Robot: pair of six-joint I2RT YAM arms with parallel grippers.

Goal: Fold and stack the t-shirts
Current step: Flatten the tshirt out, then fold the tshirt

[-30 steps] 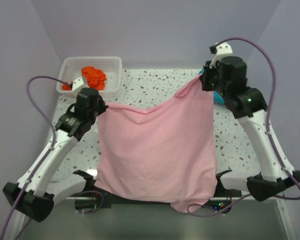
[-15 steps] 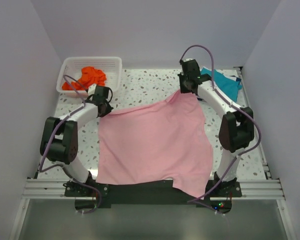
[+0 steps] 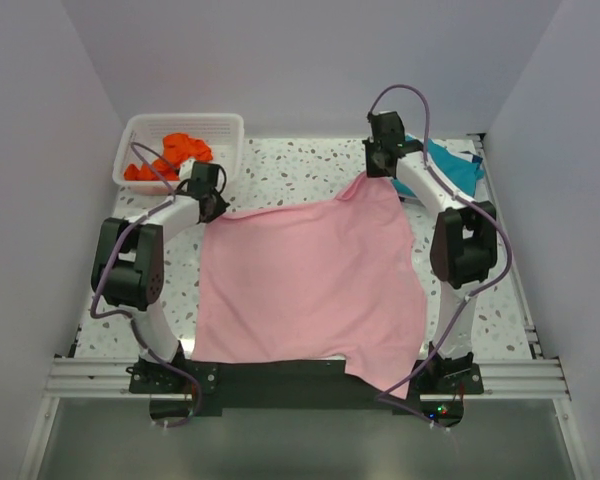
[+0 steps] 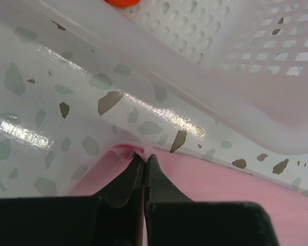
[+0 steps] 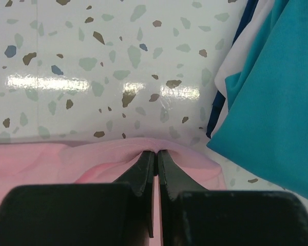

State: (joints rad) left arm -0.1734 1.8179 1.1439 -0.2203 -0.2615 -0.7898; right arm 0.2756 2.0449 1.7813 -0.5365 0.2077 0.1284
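Note:
The light pink t-shirt (image 3: 310,285) lies spread over the middle of the table, its near hem hanging past the front edge. My left gripper (image 3: 216,205) is shut on its far left corner (image 4: 127,151), close to the basket. My right gripper (image 3: 377,172) is shut on its far right corner (image 5: 159,149). A teal blue t-shirt (image 3: 450,165) lies at the far right, beside the right gripper (image 5: 156,152); it fills the right side of the right wrist view (image 5: 277,102). An orange-red t-shirt (image 3: 175,153) sits crumpled in the basket.
A white plastic mesh basket (image 3: 230,135) stands at the far left corner; its wall (image 4: 236,66) is just beyond the left gripper (image 4: 143,158). Speckled tabletop (image 3: 290,170) shows between the two grippers. Grey walls close in the back and sides.
Both arms have stretched away from me and lowered, pulling the pink t-shirt's far edge back and laying it flat on the table. Both grippers stay shut on its corners.

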